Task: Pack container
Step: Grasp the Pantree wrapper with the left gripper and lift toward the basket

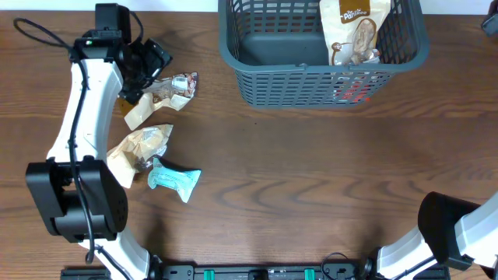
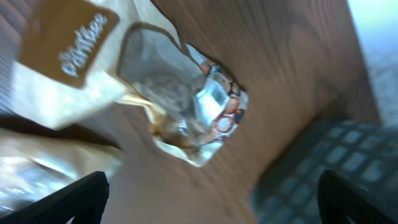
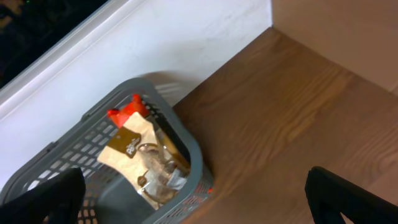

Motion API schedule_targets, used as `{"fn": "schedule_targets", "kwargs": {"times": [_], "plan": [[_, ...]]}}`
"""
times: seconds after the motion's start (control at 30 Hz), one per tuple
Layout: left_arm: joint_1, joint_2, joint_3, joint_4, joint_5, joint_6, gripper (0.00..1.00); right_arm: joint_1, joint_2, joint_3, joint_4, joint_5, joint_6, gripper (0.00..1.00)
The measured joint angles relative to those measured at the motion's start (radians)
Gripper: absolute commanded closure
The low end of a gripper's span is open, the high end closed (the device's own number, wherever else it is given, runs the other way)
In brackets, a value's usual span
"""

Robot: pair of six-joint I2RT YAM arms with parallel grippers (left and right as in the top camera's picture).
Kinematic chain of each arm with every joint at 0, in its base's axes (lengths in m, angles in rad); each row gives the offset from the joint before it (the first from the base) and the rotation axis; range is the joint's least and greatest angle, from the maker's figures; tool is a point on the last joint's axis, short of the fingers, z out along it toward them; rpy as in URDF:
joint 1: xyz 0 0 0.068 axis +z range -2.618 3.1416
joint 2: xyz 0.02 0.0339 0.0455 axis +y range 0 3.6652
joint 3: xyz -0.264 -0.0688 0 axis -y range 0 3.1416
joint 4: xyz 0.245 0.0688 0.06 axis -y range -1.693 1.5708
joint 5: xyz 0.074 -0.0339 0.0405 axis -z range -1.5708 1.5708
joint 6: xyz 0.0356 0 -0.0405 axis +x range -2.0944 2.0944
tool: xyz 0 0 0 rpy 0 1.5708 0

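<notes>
A brown wooden table [image 1: 296, 179] is seen from above. The container [image 1: 311, 78], a dark grey-blue latticed basket, is set at the table's far edge, right of the middle. A beige snack packet [image 1: 354, 31] is seen inside it toward its right end, and a red packet [image 1: 354, 93] is glimpsed through the slots of the front wall.

Three more packets are spread near the left edge. A windowed packet [image 1: 159, 92] lies farthest back, a crumpled beige packet [image 1: 140, 152] nearer the front, and a teal packet [image 1: 175, 179] touching that one.

The left gripper [image 2: 211, 193] is poised over the windowed packet. Its jaws are spread wide and nothing is gripped; the packet is not touched.

The right gripper [image 3: 193, 205] is likewise spread wide and empty, and is pointed toward the container.
</notes>
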Motion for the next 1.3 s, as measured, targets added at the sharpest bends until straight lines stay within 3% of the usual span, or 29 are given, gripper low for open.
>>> {"fn": "schedule_targets", "kwargs": {"times": [0.13,0.47,0.77,1.2,1.27,1.3], "plan": [[0.000,0.001,0.000,0.003,0.003,-0.216,0.04,0.000,0.000,0.000,0.000,-0.032,0.000,0.01],[0.000,0.089,0.000,-0.017,-0.066,-0.539,0.00,0.000,0.000,-0.003,0.000,-0.050,0.000,0.01],[0.000,0.244,0.000,0.034,-0.067,-0.620,0.01,0.000,0.000,-0.054,0.000,-0.052,0.000,0.01],[0.000,0.338,0.003,0.048,-0.066,-0.669,0.02,0.000,0.000,-0.146,0.000,-0.053,-0.001,0.01],[0.000,0.339,0.005,0.046,-0.066,-0.676,0.34,0.000,0.000,-0.165,0.000,-0.053,-0.001,0.01],[0.000,0.340,0.005,0.047,-0.066,-0.676,0.62,0.000,0.000,-0.174,0.000,-0.053,-0.001,0.01]]}}
